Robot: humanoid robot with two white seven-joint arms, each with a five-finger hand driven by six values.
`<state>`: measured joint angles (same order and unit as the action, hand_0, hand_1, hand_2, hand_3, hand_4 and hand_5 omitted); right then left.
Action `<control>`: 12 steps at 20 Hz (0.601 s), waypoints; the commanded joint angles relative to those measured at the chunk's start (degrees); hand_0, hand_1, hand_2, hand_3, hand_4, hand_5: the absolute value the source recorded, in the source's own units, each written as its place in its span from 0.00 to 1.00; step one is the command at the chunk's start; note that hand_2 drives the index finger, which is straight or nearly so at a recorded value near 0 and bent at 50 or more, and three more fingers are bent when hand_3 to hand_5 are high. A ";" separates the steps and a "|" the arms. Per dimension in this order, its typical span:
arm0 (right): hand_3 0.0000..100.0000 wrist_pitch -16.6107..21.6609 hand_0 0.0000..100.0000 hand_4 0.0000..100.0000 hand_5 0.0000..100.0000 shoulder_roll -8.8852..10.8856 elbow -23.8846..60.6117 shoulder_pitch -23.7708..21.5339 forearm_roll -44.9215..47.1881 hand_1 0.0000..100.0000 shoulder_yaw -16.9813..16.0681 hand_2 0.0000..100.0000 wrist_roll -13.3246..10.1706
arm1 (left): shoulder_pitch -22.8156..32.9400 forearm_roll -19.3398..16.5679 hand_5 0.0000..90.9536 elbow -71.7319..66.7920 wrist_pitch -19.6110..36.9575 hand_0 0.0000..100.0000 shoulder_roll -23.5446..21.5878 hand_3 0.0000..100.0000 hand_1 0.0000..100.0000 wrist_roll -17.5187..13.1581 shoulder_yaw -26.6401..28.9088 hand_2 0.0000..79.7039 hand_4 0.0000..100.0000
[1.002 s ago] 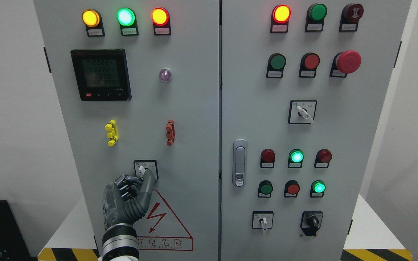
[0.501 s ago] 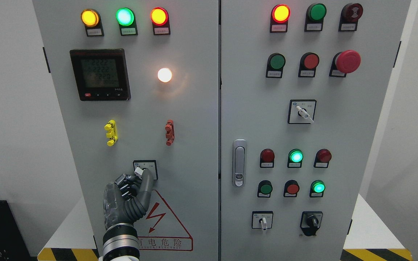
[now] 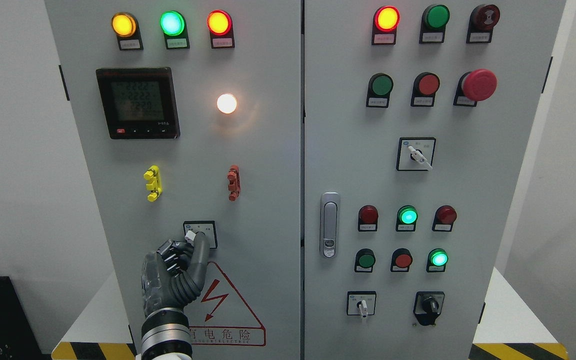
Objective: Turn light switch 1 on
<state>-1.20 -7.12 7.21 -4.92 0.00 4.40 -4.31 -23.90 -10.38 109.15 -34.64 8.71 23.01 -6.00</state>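
The left robot hand (image 3: pixel 173 272) is dark grey, with ribbed, segmented fingers (image 3: pixel 199 252) and small pale marks across the knuckles. Its back looks glossy and slightly translucent. Below it sits a banded silver-and-black wrist cuff (image 3: pixel 166 336), white at the lower edge.

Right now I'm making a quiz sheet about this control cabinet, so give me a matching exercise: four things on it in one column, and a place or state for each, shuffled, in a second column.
Things
1. round lamp
2. left hand
3. red mushroom button
4. door handle

Places or states
A. upper right of the right door
B. glowing warm white, right of the digital meter
C. left edge of the right door, unlit
D. at the selector switch on the left door

Pairs: 1-B, 2-D, 3-A, 4-C
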 commanded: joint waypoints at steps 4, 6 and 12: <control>0.00 -0.03 0.00 0.00 0.00 0.00 0.00 0.00 1.40 0.00 0.00 0.00 0.01 | 0.00 0.01 0.94 0.01 -0.07 0.45 -0.01 0.98 0.54 0.02 0.02 0.82 0.96; 0.00 -0.03 0.00 0.00 0.00 0.00 0.00 0.00 1.40 0.00 0.00 0.00 0.01 | 0.00 0.01 0.93 0.01 0.02 0.41 -0.01 0.98 0.53 0.02 0.02 0.83 0.96; 0.00 -0.03 0.00 0.00 0.00 0.00 0.00 0.00 1.40 0.00 0.00 0.00 0.01 | 0.00 0.10 0.94 0.09 0.02 0.33 -0.01 0.98 0.52 0.02 0.02 0.83 0.97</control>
<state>-1.20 -7.12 7.21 -4.92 0.00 4.40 -4.31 -23.90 -10.33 109.16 -34.64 8.71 23.29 -5.95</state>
